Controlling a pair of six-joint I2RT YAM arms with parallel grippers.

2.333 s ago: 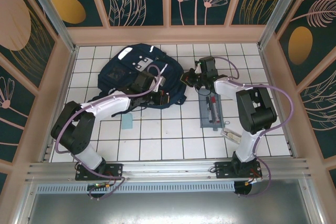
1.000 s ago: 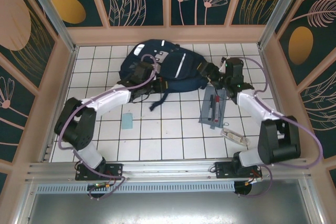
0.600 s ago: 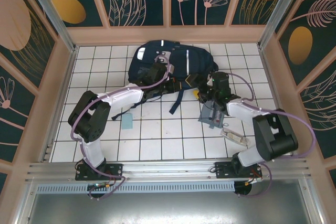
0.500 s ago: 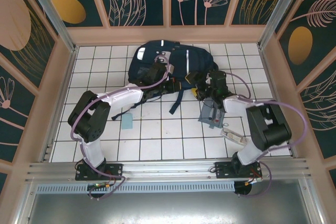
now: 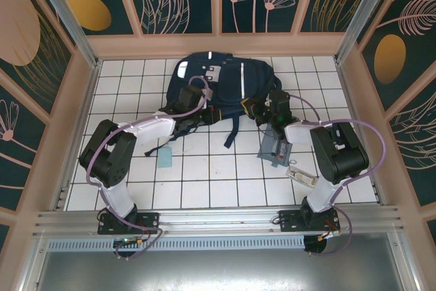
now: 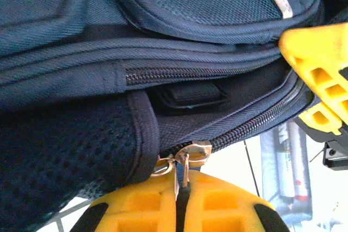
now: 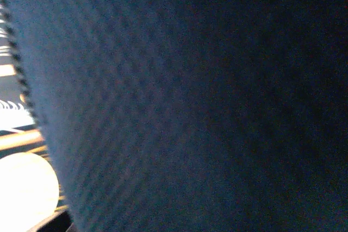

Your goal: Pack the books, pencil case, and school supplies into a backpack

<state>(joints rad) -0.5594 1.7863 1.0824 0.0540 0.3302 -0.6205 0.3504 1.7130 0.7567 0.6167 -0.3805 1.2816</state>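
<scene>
Reaching toward 3 o'clock, the left jaws pinch the zipper pull [image 6: 182,160] of the backpack [image 5: 225,80]. At its 3 o'clock side, I cannot tell how the right jaws stand.

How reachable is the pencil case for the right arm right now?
Probably yes. The pencil case lies uncovered on the tiles beside the right pincer, which is up against the backpack. Only that arm's wrist overhangs the case's far end, so it would need to pull back first.

Left arm – elbow folded out left, forearm reaching forward-right; left gripper [image 6: 180,188] fingers pressed together on zip pull [image 6: 184,158]. Right arm – elbow bent, forearm angled forward-left; right gripper [image 5: 251,108] jaw gap unclear.
</scene>
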